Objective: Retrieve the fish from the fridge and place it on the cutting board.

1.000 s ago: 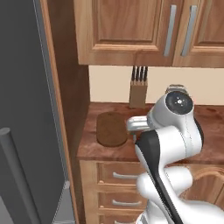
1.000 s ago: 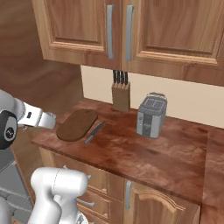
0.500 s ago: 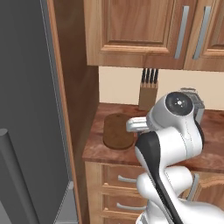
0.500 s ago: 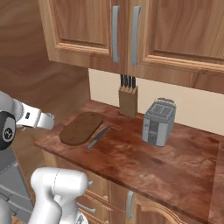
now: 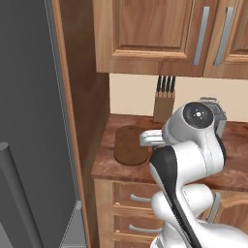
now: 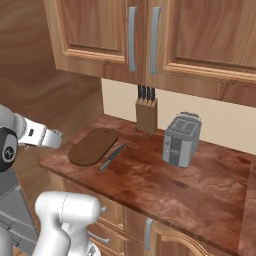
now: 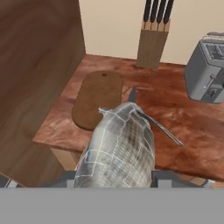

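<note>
The gripper (image 7: 114, 178) holds the fish (image 7: 117, 148) between its jaws, which are closed on the fish's body. In the hand view the pale silver-grey fish with its scaled pattern reaches forward from the jaws, its narrow end pointing toward the counter ahead. The two dark finger tips (image 7: 162, 177) show at either side of the fish's wide end.

Just beyond the fish's narrow end, and lower, lies the counter (image 7: 175, 118), a reddish-brown marbled surface. On it, ahead of the jaws and slightly to their left, rests the cutting board (image 7: 97, 98), a dark brown wooden piece lying flat near the counter's left edge. The fish hangs above the counter's near edge, apart from the board. Ahead of the jaws and to the right of the board lies a knife (image 7: 151, 118) with a dark blade end and a grey handle, flat on the counter just beside the board.

Farther ahead, against the pale back wall, stands a wooden knife block (image 7: 152, 46) with dark handles sticking up. To the far right of the jaws stands a grey toaster (image 7: 208, 72). To the left, a tall brown wooden panel (image 7: 35, 74) borders the counter. In the left base view the grey fridge (image 5: 29, 121) stands left of that panel, and wooden cupboards (image 6: 150, 35) hang above the counter.
</note>
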{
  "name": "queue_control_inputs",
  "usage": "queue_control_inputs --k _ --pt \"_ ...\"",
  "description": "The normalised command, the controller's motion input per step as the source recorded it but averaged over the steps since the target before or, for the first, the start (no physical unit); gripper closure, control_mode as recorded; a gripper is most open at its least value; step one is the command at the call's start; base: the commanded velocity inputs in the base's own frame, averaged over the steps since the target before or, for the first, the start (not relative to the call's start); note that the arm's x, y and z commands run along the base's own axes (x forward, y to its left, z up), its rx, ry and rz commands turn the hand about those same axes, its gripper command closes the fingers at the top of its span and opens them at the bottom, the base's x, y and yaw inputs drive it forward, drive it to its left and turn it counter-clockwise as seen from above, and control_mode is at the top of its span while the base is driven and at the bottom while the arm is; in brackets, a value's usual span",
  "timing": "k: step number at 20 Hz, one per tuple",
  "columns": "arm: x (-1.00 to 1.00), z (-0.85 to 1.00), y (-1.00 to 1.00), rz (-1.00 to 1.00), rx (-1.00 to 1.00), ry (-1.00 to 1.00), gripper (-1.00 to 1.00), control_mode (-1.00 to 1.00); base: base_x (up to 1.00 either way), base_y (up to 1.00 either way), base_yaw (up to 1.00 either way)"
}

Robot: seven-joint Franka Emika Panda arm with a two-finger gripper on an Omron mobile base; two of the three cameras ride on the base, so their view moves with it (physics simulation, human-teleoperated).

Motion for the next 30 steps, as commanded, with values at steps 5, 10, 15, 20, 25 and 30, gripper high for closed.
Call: queue_control_inputs --k 5,10,15,20,25,30 --pt "0.23 -0.11 -0.07 0.0 0.02 0.0 1.0 -1.0 0.0 0.0 0.0" --pt "0.4 -0.04 0.0 0.02 0.0 0.0 1.0 -1.0 0.0 0.0 0.0" --pt "0.5 -0.4 -0.11 0.0 0.0 0.01 1.0 -1.0 0.0 0.0 0.0" --pt "0.51 -0.62 -0.05 0.0 -0.01 0.02 1.0 -1.0 0.0 0.0 0.0" --pt "0.46 -0.59 0.0 0.0 -0.02 0.04 1.0 -1.0 0.0 0.0 0.0" --pt "0.67 -0.41 0.0 0.0 0.0 0.16 1.0 -1.0 0.0 0.0 0.0"
